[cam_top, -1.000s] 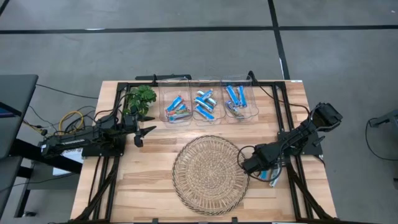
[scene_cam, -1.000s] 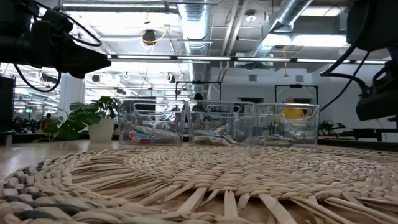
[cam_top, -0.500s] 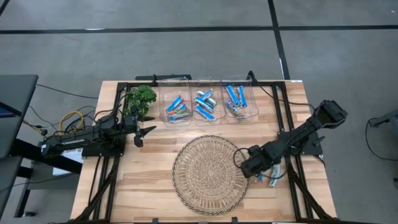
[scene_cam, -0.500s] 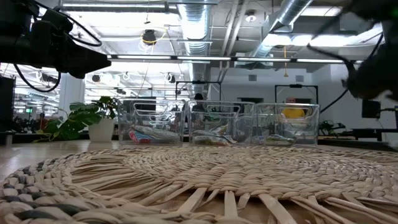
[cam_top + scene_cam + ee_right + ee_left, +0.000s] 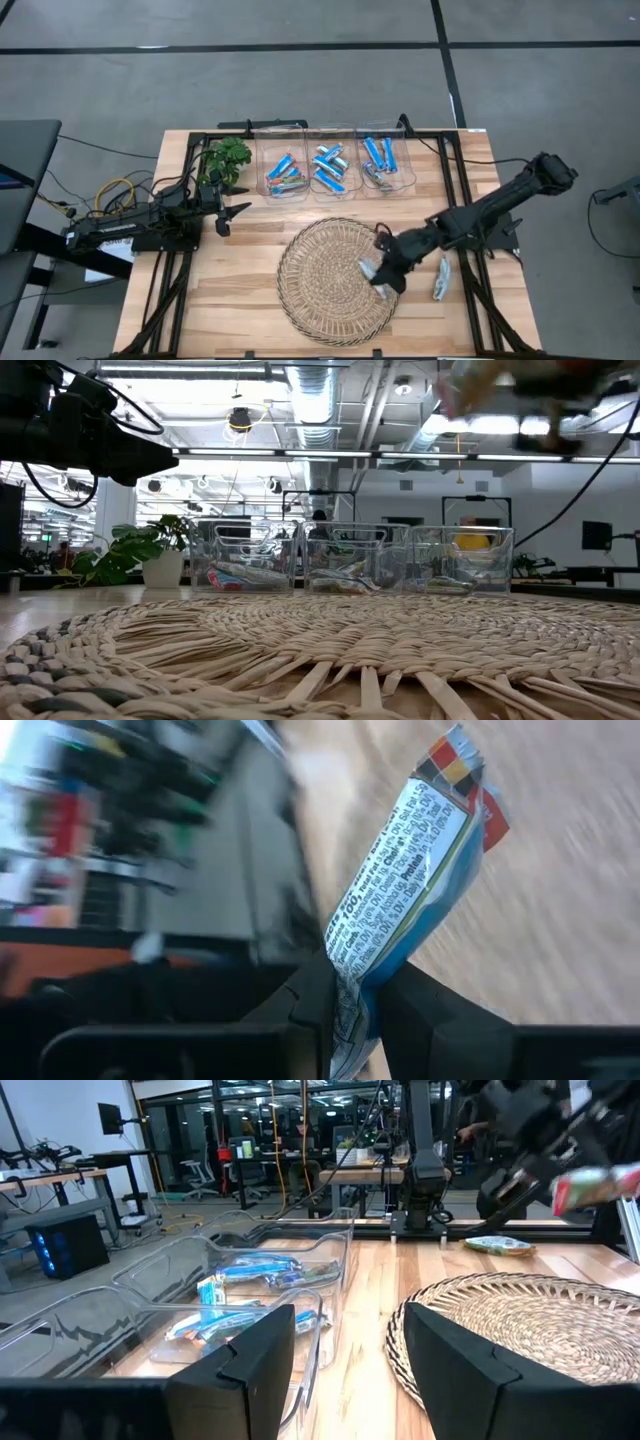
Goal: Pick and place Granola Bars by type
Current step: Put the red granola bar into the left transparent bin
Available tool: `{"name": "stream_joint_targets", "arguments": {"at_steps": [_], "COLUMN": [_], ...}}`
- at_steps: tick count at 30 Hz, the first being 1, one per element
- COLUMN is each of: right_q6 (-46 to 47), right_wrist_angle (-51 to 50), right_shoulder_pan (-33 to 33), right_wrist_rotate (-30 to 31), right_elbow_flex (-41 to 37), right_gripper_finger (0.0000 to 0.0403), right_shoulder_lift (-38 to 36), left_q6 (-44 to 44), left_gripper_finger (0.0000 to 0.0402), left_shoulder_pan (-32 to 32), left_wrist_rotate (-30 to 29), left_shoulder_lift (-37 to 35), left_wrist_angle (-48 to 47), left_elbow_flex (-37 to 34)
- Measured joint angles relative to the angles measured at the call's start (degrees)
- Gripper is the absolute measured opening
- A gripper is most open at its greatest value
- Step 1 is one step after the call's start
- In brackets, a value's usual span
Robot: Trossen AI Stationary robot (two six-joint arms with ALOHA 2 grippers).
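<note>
My right gripper [image 5: 383, 276] hangs over the right rim of the round wicker mat [image 5: 335, 280], shut on a multicoloured granola bar [image 5: 405, 885] that is also seen in the left wrist view [image 5: 592, 1185]. Another bar [image 5: 441, 279] lies flat on the wood to the right of the mat. More bars lie in three clear bins [image 5: 330, 170] at the far edge. My left gripper [image 5: 236, 212] waits open at the table's left, near the left bin, its fingers [image 5: 262, 1365] with nothing between them. My right gripper pinches the bar around its middle between its two fingers. Part of the bar sticks out beyond the fingertips, its red crimped end [image 5: 462, 760] farthest away. The bar is lifted clear, above the mat's right rim.
A small potted plant [image 5: 224, 160] stands at the far left beside the bins. A black frame [image 5: 455, 190] runs along the table's edges. Bare wood lies between the mat and the bins and to the mat's left.
My right gripper has moved from the wood right of the mat toward the table's left and risen, carrying one bar out over the mat's rim. The other bar has stayed on the table where it lay.
</note>
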Motion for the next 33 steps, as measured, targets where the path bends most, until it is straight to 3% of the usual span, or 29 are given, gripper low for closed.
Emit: {"name": "stream_joint_targets", "arguments": {"at_steps": [8,13,22,29,33], "right_q6": [-12.36,-18.52,-19.04,-31.02,-37.42], "right_wrist_angle": [22.8,28.15,20.95,1.47,-0.95], "right_shoulder_pan": [-4.2,-4.92,-8.64,-19.24,-25.22], "right_wrist_rotate": [-0.07,-0.11,-0.28,1.66,1.45], "right_elbow_flex": [0.05,0.07,0.88,11.09,19.43], "right_gripper_finger": [0.0054,0.0054,0.0054,0.0054,0.0054], "right_shoulder_lift": [0.52,0.46,0.55,4.93,12.53], "left_q6": [0.0,0.0,0.0,0.0,0.0], "left_gripper_finger": [0.0183,0.0183,0.0183,0.0183,0.0183], "left_shoulder_pan": [0.0,0.0,-0.01,-0.01,0.0], "left_wrist_rotate": [0.01,0.01,0.0,-0.01,0.0], "left_shoulder_lift": [0.0,0.0,0.0,0.0,-0.02], "left_wrist_angle": [0.0,0.0,0.0,0.0,0.0], "left_elbow_flex": [0.0,0.0,0.0,0.0,-0.01]}}
